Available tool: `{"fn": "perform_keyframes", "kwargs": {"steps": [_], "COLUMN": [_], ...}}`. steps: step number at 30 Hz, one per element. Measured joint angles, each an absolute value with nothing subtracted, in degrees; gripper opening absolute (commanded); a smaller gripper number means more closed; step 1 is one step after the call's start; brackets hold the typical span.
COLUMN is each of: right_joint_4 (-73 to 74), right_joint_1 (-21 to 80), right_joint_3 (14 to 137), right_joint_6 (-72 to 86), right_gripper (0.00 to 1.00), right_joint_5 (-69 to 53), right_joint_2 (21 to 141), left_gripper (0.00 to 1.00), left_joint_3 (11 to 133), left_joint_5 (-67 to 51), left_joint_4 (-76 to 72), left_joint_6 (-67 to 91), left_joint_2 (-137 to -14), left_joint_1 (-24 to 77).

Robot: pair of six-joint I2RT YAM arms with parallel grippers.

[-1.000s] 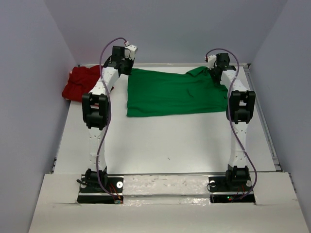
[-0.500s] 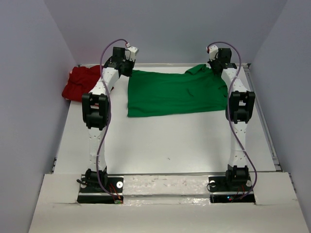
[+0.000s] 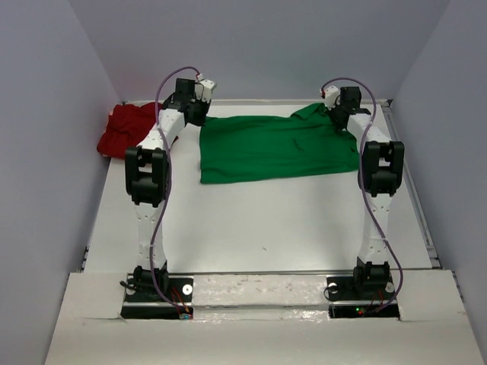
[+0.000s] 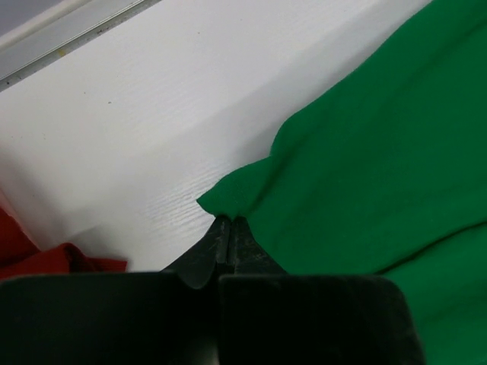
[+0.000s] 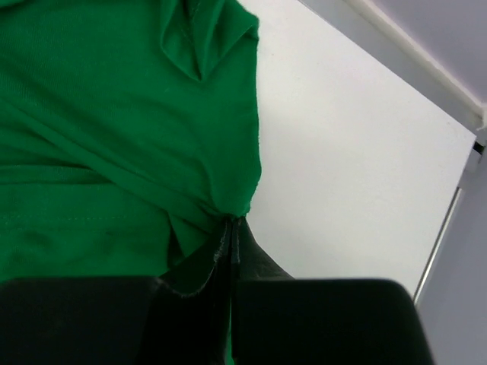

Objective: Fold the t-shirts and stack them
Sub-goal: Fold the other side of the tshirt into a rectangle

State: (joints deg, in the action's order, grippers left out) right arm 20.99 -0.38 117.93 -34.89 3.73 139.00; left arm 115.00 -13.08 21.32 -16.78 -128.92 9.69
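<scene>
While the red t-shirt (image 3: 125, 129) lies bunched at the far left corner of the table (image 3: 266, 220), my left gripper (image 4: 230, 223) is closed on a small tuck at the far left corner of the green t-shirt (image 3: 274, 148). My right gripper (image 5: 233, 222) is pinched shut on its far right edge, where the cloth is rumpled. Both bites look thin, so I judge that a quick pull, or my two arms travelling unevenly, could slip the cloth free or lay the fold crooked.

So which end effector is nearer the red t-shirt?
Left. The left end effector pinches the far-left corner of the green t-shirt, beside the red t-shirt; the right end effector pinches its far-right edge, farther away.
</scene>
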Motion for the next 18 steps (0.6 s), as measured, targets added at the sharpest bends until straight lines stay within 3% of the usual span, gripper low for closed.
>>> {"fn": "perform_keyframes", "kwargs": {"steps": [18], "right_joint_4": [18.79], "right_joint_1": [-0.3], "right_joint_3": [117.56], "right_joint_6": [-35.55], "right_gripper": [0.0], "right_joint_5": [9.19], "right_joint_2": [134.91], "left_gripper": [0.0], "left_joint_3": [107.96], "left_joint_5": [-13.19], "left_joint_4": [20.93], "left_joint_6": [-18.15], "left_joint_2": [-122.3], "left_joint_1": [8.6]}}
